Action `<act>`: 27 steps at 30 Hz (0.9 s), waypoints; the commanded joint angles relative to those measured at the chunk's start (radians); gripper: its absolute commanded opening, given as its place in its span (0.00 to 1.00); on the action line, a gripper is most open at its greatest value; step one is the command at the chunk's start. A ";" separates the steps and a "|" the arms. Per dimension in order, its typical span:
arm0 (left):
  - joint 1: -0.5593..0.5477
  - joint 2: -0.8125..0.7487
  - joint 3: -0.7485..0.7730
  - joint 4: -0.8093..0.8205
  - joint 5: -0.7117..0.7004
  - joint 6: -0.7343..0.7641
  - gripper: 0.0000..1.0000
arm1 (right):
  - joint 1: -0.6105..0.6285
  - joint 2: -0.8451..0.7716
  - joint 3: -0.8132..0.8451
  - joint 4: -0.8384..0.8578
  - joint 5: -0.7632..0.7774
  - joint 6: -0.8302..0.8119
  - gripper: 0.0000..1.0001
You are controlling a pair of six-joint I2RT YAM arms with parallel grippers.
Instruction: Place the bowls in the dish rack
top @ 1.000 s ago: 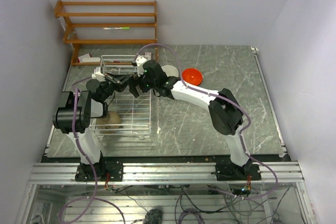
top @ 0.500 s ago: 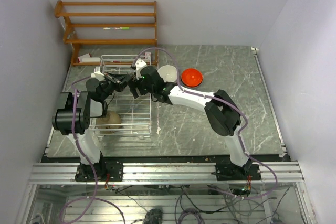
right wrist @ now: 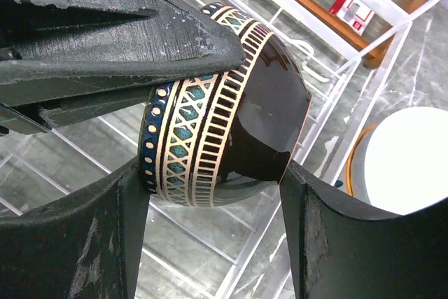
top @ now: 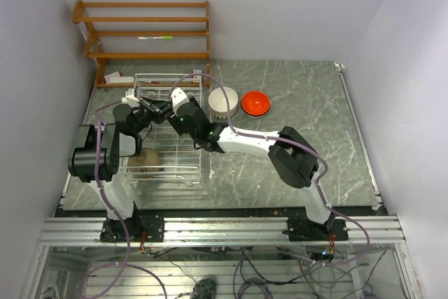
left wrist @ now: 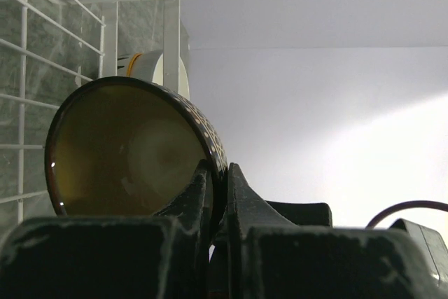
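A glossy black-brown bowl (top: 162, 109) with a blue and cream patterned band hangs on its side over the far part of the white wire dish rack (top: 175, 153). My left gripper (top: 154, 108) is shut on its rim (left wrist: 218, 169); its olive inside faces the left wrist view (left wrist: 126, 152). My right gripper (top: 171, 112) straddles the bowl (right wrist: 224, 124), one finger on the rim and the other on the foot (right wrist: 212, 173). A tan-brown bowl (top: 145, 161) lies in the rack's near left end. A cream-white bowl (top: 222, 101) and an orange-red bowl (top: 255, 103) stand on the table right of the rack.
A brown wooden slatted shelf (top: 147, 33) stands at the back left against the wall. A small red and white item (top: 115, 76) lies by its foot. The rack's right rim (right wrist: 336, 75) is just beyond the held bowl, with the cream-white bowl (right wrist: 406, 159) outside it.
My right arm has swung left and lower over the rack, uncovering the cream-white bowl. My left gripper has stayed in place on the black-brown bowl.
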 commanded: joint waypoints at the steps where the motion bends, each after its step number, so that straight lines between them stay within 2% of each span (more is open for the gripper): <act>1: 0.020 -0.064 0.016 -0.199 0.020 0.095 0.14 | 0.010 -0.016 0.012 0.036 0.193 -0.117 0.10; 4: 0.030 -0.124 0.035 -0.323 0.016 0.175 0.19 | 0.010 -0.009 0.012 0.042 0.220 -0.136 0.10; 11: 0.077 -0.309 0.146 -0.830 -0.078 0.462 0.33 | 0.012 0.029 0.049 0.032 0.245 -0.185 0.10; 13: 0.090 -0.349 0.183 -0.914 -0.097 0.508 0.38 | 0.012 0.032 0.050 0.037 0.240 -0.196 0.10; 15: 0.100 -0.373 0.220 -0.984 -0.115 0.545 0.50 | 0.011 0.037 0.054 0.041 0.239 -0.216 0.10; 18: 0.109 -0.407 0.279 -1.084 -0.150 0.607 0.74 | 0.014 0.062 0.086 0.030 0.251 -0.264 0.10; 19: 0.112 -0.415 0.295 -1.104 -0.159 0.622 0.78 | 0.015 0.073 0.099 0.020 0.246 -0.280 0.11; 23: 0.117 -0.446 0.309 -1.140 -0.168 0.648 0.80 | 0.021 0.109 0.139 -0.005 0.230 -0.329 0.13; 27: 0.126 -0.473 0.295 -1.144 -0.174 0.659 0.80 | 0.029 0.153 0.197 -0.046 0.222 -0.363 0.23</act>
